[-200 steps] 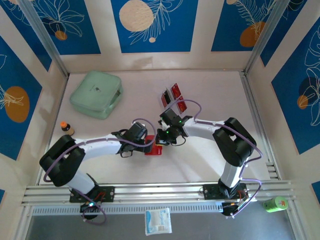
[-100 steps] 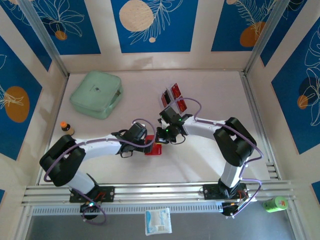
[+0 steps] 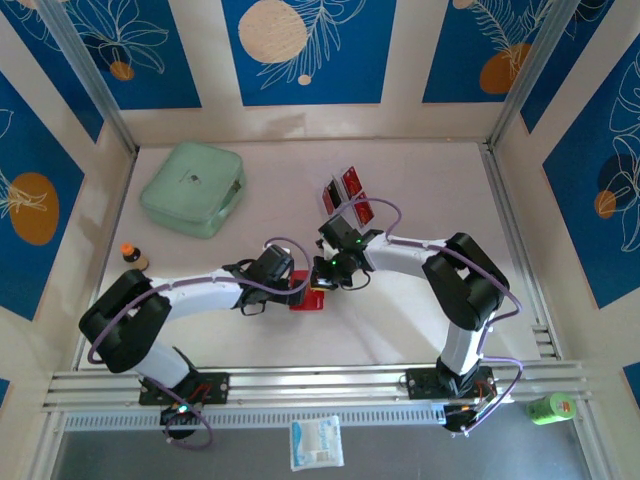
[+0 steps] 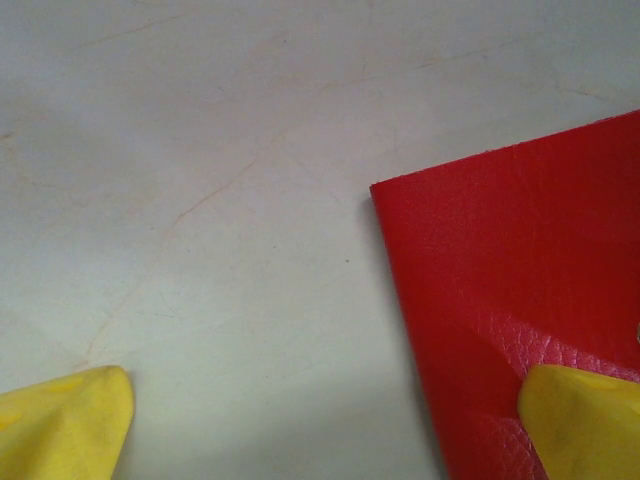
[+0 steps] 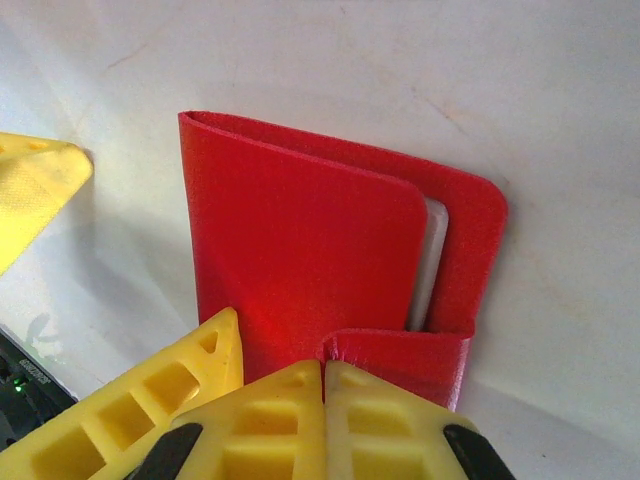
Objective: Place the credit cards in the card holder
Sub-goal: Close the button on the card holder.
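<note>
1. While the mint-green case (image 3: 190,185) lies at far left, the left gripper (image 4: 320,428) is spread wide and holds nothing; one fingertip (image 4: 580,425) rests on the card holder (image 3: 306,300).
2. The holder lies flat mid-table, between both grippers.
3. The right gripper (image 5: 325,405) has its fingers pressed together, tips at the holder's edge.
4. The credit cards (image 3: 350,183) sit farther back, apart from the holder.

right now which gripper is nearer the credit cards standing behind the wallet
Right. The right gripper, fingers shut, is at the card holder's right edge, on the side facing the credit cards. The left gripper, open, straddles the holder's left edge, a little farther from them.
</note>
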{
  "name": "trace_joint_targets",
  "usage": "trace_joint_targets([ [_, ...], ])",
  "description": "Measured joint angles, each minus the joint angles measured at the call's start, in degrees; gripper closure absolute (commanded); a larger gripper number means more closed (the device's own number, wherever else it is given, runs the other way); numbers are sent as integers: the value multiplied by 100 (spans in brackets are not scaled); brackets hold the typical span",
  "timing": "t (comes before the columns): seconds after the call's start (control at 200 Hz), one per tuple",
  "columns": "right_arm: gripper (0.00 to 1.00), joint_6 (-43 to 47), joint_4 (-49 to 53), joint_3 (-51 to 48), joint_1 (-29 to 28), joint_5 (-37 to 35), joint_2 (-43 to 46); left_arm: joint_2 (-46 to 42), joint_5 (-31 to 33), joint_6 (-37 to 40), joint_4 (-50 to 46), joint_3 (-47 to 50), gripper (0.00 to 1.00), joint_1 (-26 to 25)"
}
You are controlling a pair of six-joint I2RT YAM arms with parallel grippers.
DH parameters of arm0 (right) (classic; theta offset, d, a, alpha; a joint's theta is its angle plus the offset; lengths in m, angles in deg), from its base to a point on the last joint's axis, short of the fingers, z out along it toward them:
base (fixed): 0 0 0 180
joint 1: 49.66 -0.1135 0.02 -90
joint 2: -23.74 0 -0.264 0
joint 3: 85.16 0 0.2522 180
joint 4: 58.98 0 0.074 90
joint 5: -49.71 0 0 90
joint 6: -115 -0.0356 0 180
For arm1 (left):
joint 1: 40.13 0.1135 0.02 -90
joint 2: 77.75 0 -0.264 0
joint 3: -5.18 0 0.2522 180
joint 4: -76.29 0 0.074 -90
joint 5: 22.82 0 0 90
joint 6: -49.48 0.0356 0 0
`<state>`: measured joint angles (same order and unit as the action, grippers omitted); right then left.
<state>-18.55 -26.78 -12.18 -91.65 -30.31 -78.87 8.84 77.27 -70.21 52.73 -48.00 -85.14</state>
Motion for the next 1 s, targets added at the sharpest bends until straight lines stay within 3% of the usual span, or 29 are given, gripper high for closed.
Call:
trace_joint_targets([
  [1.0,100,-2,175,184,-76,-74,-15,-24,2,-20,83,55,0,0],
])
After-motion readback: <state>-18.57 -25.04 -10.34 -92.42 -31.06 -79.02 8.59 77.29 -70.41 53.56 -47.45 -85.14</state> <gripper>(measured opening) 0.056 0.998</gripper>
